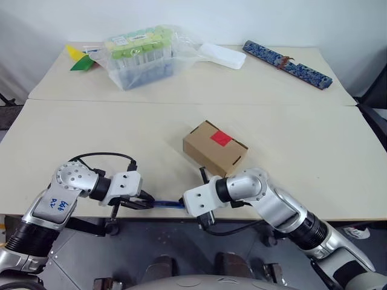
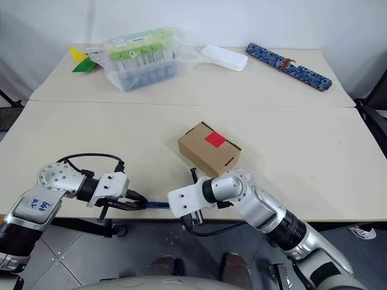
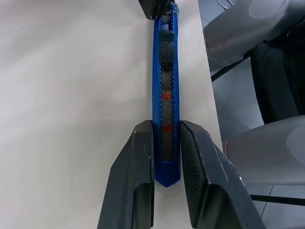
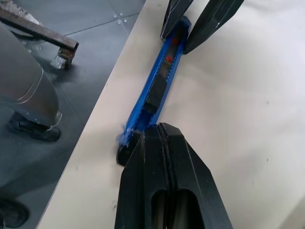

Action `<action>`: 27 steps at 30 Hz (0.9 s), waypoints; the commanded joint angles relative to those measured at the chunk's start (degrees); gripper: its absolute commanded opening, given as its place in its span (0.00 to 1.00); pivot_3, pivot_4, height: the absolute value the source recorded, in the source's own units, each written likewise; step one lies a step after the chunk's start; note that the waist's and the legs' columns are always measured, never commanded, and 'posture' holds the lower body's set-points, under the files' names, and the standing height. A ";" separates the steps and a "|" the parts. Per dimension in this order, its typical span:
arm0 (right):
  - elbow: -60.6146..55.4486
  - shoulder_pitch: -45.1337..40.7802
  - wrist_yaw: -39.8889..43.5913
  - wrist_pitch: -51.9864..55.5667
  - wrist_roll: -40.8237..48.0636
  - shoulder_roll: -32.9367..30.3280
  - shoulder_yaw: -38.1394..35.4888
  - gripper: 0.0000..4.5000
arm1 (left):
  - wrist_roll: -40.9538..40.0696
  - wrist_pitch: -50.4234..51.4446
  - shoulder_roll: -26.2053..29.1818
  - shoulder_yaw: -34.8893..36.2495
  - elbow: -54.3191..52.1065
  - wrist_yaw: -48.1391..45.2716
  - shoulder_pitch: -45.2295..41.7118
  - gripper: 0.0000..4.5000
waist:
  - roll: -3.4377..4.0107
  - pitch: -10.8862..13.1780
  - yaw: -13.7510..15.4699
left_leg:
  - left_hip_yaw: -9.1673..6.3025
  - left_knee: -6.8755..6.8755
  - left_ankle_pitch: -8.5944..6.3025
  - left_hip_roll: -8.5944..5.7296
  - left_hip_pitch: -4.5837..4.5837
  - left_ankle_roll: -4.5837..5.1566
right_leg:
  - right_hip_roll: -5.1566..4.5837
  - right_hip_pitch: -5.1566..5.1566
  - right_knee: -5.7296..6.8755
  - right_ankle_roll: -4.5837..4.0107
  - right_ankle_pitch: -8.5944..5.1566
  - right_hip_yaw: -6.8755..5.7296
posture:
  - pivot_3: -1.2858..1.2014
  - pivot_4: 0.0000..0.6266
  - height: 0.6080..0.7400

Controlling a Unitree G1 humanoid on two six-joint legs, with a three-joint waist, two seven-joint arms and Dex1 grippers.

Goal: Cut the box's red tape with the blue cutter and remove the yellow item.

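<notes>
You've got the clear tub point(image 1: 140, 57) of green-capped tubes at the desk's point(image 1: 91, 127) far left, and the box point(image 1: 214, 147) mid-desk, flaps closed, red tape point(image 1: 221, 138) intact. The blue cutter point(image 3: 165, 109) lies along the near edge, in front of the box. Left gripper point(image 3: 166, 157) clamps its butt end; right gripper point(image 4: 162, 138), fingers pressed together, sits at its tip. Grey tiled floor below the edge.

A clear tub point(image 1: 140, 57) of green-capped tubes (bagged) sits near a patterned case point(image 1: 287, 63).
</notes>
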 commanded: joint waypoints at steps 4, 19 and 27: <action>-0.11 0.26 0.39 -0.80 -0.31 1.67 0.70 0.00 | 0.43 1.02 0.09 -1.25 -0.53 0.15 0.47 0.10 | 0.00 0.00 -0.01 | 0.01 0.00 0.00 0.00 0.00 0.00 | 0.00 0.00 0.00 0.00 0.00 0.00 | 0.52 0.24 1.00; -0.14 0.08 1.21 -1.47 -1.20 -0.22 -0.79 0.00 | 0.22 1.24 -0.03 -1.29 -0.38 0.02 0.58 0.10 | 0.00 0.00 -0.01 | 0.01 0.00 0.00 0.00 0.00 0.00 | 0.00 0.00 -0.01 0.00 0.00 0.00 | 0.52 0.24 1.00; 0.25 0.82 1.60 -2.08 -1.66 1.16 0.72 0.00 | 0.25 1.32 -0.01 -1.30 -0.37 0.00 0.59 0.10 | 0.00 0.00 -0.01 | 0.01 0.00 0.00 0.00 0.00 0.00 | 0.00 0.00 -0.01 0.00 0.00 0.00 | 0.52 0.24 1.00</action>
